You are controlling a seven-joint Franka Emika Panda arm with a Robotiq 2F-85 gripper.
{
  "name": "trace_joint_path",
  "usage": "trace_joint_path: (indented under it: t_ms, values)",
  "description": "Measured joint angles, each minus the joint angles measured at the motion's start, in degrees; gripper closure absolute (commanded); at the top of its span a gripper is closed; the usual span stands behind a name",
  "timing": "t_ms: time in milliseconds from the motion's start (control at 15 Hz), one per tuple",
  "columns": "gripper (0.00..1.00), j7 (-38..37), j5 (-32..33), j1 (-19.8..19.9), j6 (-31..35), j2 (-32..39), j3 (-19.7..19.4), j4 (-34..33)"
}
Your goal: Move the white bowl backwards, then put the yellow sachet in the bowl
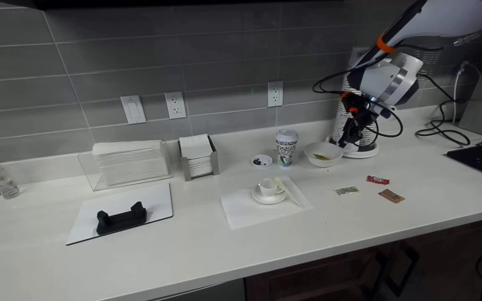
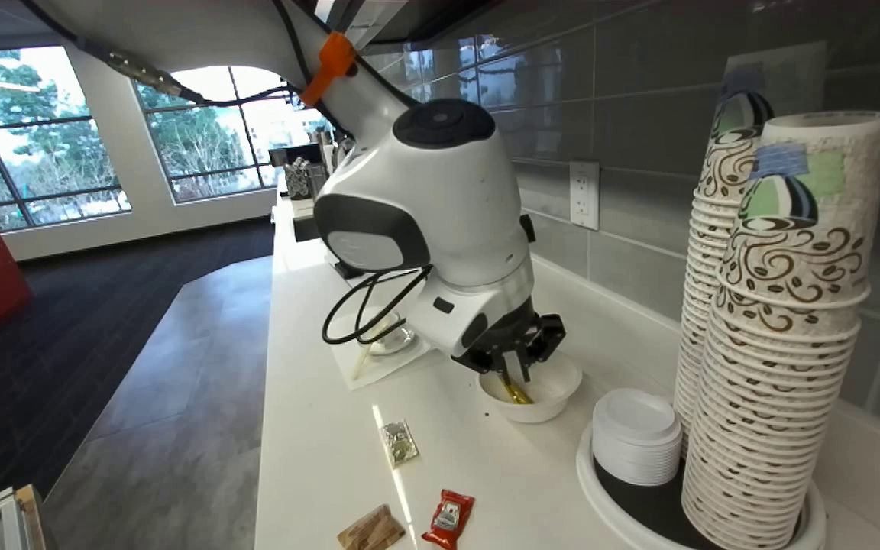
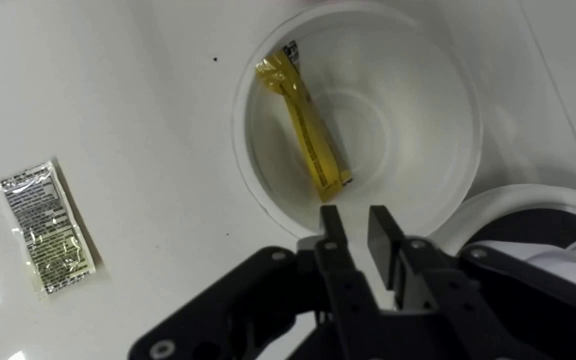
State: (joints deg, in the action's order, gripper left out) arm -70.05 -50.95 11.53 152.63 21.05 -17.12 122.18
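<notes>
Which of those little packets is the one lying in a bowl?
The yellow sachet: it alone lies inside the white bowl, while the silvery packet, the red packet and the brown packet lie on the countertop.

the creased yellow sachet (image 3: 313,136) lies in the white bowl (image 3: 408,110).

Yellow sachet (image 3: 309,131) in white bowl (image 3: 418,125); claw (image 3: 354,215) parted; silvery packet (image 3: 50,227) outside.
</notes>
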Motion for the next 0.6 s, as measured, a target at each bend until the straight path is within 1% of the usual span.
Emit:
trace_joint_path:
  t_ms: [67,200,267,400,467,600]
  values:
    - [0.38,-0.78,0.00,-0.06,0.43,0.36,0.04,-0.24]
    - [0.26,-1.66,0.00,-0.07,0.71,0.55,0.07,-0.40]
    - [0.18,-1.68,0.18,-0.07,0.71,0.47,0.07,-0.41]
    - [0.04,-1.67,2.70,-0.07,-0.33,-0.11,-0.01,-0.06]
    - [0.01,-1.69,4.87,-0.07,-1.58,-0.75,-0.17,0.48]
    - [0.00,-1.57,10.40,-0.07,-3.99,-2.68,-0.74,2.35]
